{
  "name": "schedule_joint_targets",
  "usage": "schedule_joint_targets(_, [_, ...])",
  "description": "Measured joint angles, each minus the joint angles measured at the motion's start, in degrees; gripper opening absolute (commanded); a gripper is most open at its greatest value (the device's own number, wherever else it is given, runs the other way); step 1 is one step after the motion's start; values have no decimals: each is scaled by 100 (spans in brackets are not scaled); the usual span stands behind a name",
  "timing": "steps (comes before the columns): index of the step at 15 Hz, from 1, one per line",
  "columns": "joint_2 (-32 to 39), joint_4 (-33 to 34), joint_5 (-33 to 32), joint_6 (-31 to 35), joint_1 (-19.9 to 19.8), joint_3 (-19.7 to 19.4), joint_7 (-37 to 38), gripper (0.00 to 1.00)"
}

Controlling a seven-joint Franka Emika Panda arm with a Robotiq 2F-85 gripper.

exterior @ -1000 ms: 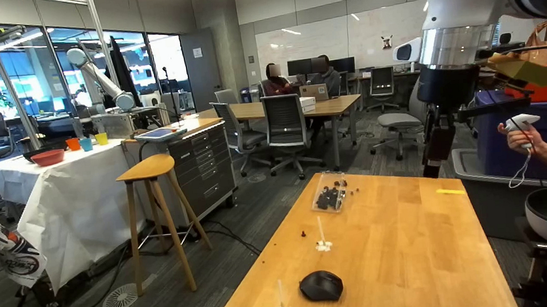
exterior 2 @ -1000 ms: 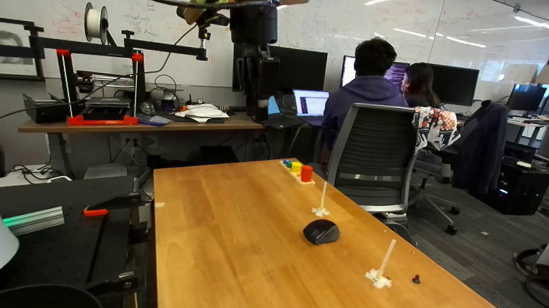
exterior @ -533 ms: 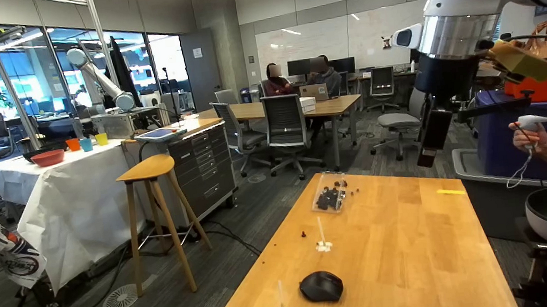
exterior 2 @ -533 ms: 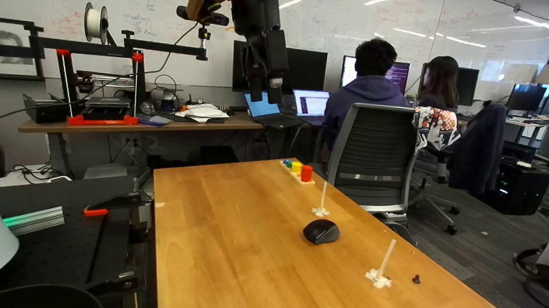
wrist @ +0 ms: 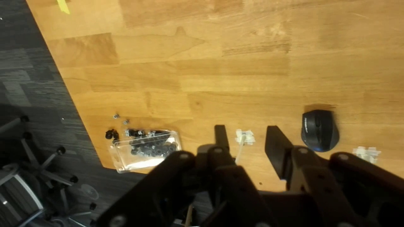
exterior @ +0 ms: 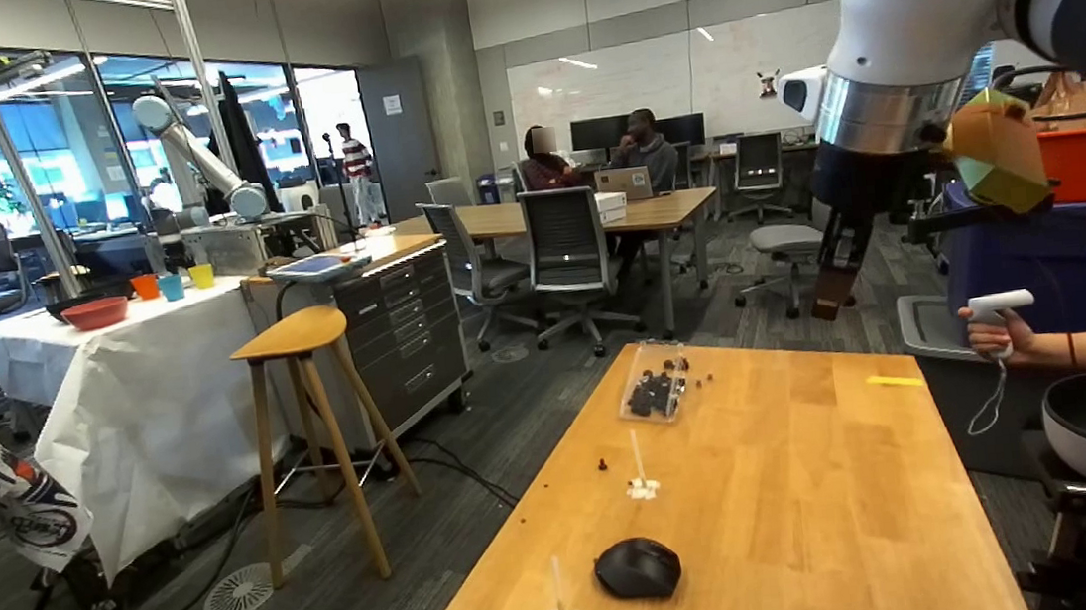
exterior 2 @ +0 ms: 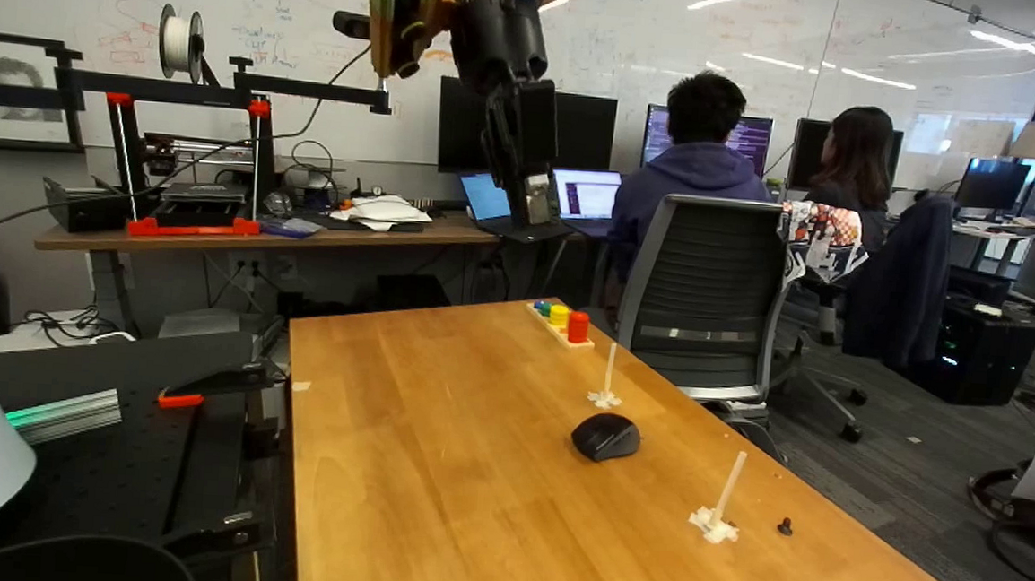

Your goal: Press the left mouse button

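Note:
The black mouse (exterior: pixel 638 568) lies on the wooden table (exterior: pixel 809 479). It also shows in an exterior view (exterior 2: pixel 606 437) near the table's long edge. In the wrist view the mouse (wrist: pixel 325 135) is right of my fingers, its scroll wheel end toward the top. The left mouse button (wrist: pixel 310 121) is the part left of the wheel. My gripper (wrist: pixel 246 138) is open and empty, its two fingertips apart. In both exterior views my gripper (exterior: pixel 833 295) hangs tilted in the air, above table height and well away from the mouse; it also shows here (exterior 2: pixel 527 203).
Two thin white pegs (exterior 2: pixel 726 487) (exterior 2: pixel 610 368) are taped to the table on either side of the mouse. A clear box of dark bits (exterior: pixel 656 394) lies at a table corner. A toy with coloured rings (exterior 2: pixel 576 327) stands at the edge.
My gripper has tilted. It has shifted left in an exterior view, and the wrist has turned. The mouse has not moved.

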Motion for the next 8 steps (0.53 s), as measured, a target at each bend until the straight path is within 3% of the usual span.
schedule_joint_targets(1, [188, 69, -87, 0, -26, 12, 162, 1])
schedule_joint_targets(4, [860, 318, -108, 5, 41, 51, 541, 0])
schedule_joint_targets(8, [1804, 623, 30, 313, 423, 41, 816, 0])
